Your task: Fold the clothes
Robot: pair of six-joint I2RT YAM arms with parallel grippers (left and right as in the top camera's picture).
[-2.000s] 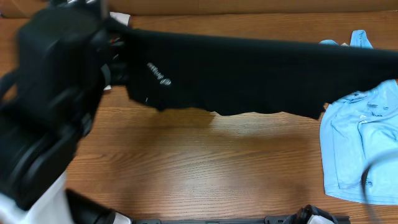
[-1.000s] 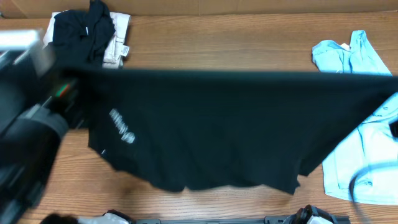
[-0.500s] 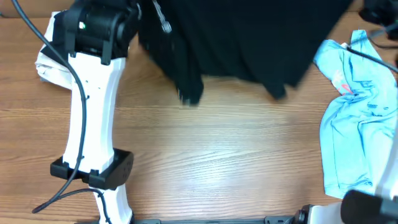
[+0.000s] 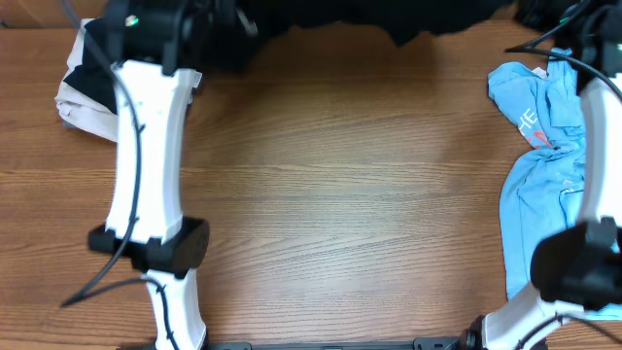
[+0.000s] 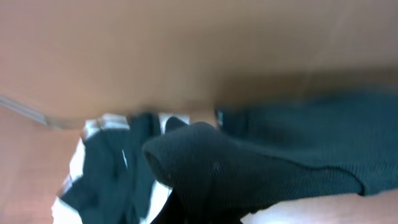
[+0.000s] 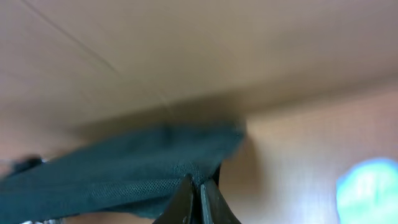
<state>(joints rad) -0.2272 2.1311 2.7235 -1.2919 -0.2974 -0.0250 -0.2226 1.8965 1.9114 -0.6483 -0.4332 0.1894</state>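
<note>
The black shirt [image 4: 369, 17] hangs stretched between my two grippers along the far edge of the table; only its lower hem shows in the overhead view. My left gripper [image 4: 216, 17] holds its left end. In the left wrist view the black shirt [image 5: 249, 168] drapes over the fingers and hides them. My right gripper [image 6: 200, 193] is pinched shut on the shirt's right corner [image 6: 155, 168]. The light blue tee [image 4: 549, 165] lies crumpled at the right. A black piece on a beige piece [image 4: 83, 92] sits at the far left.
The white left arm [image 4: 146, 175] reaches up the left part of the table from its base [image 4: 146, 248]. The right arm [image 4: 583, 262] stands over the blue tee. A cardboard wall [image 6: 186, 50] runs behind the table's far edge.
Both arms have carried the black shirt from over the table's middle to the far edge. The wood in the middle, covered a second ago, now shows.
</note>
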